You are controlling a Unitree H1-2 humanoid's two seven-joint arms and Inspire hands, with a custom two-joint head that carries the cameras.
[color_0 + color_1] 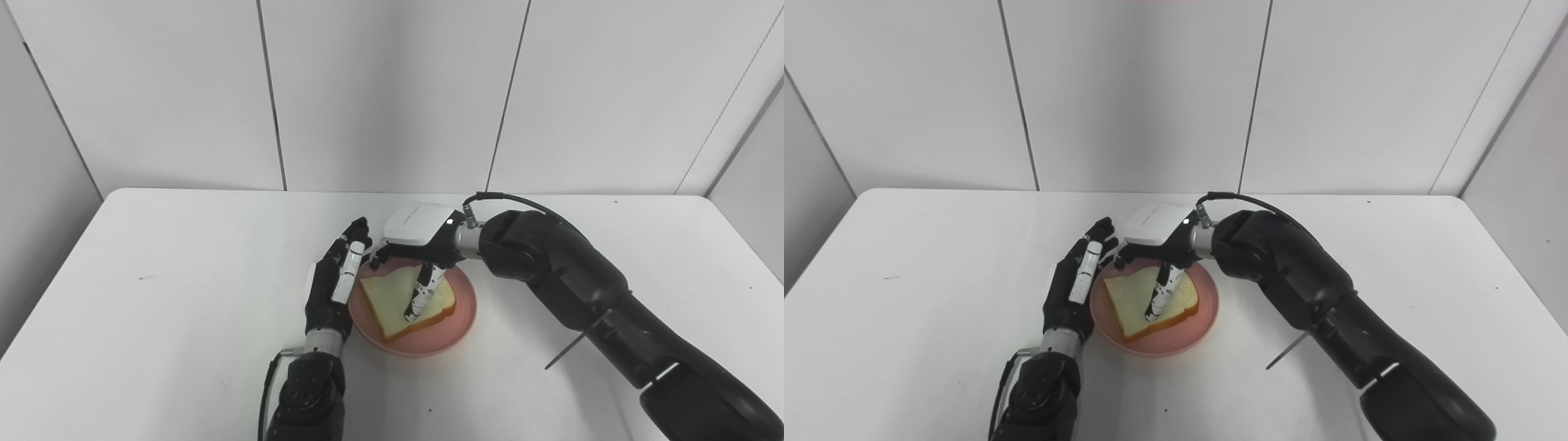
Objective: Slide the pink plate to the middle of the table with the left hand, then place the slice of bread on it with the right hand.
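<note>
The pink plate (460, 331) sits near the middle of the white table (184, 275). A slice of bread (384, 301) with a brown crust lies on it, its near corner toward me. My right hand (418, 237) hovers over the plate's far edge. Its thumb is pressed down across the top of the bread, and its other fingers curl at the slice's far edge, mostly hidden. My left hand (331, 285) stands open on its edge, fingers straight, against the plate's left rim. The plate (1202, 318), bread (1127, 300) and both hands also appear in the right eye view.
White wall panels close off the back of the table. A thin dark rod (566, 354) sticks out beneath my right forearm, just over the tabletop. A black cable (514, 199) loops above the right wrist.
</note>
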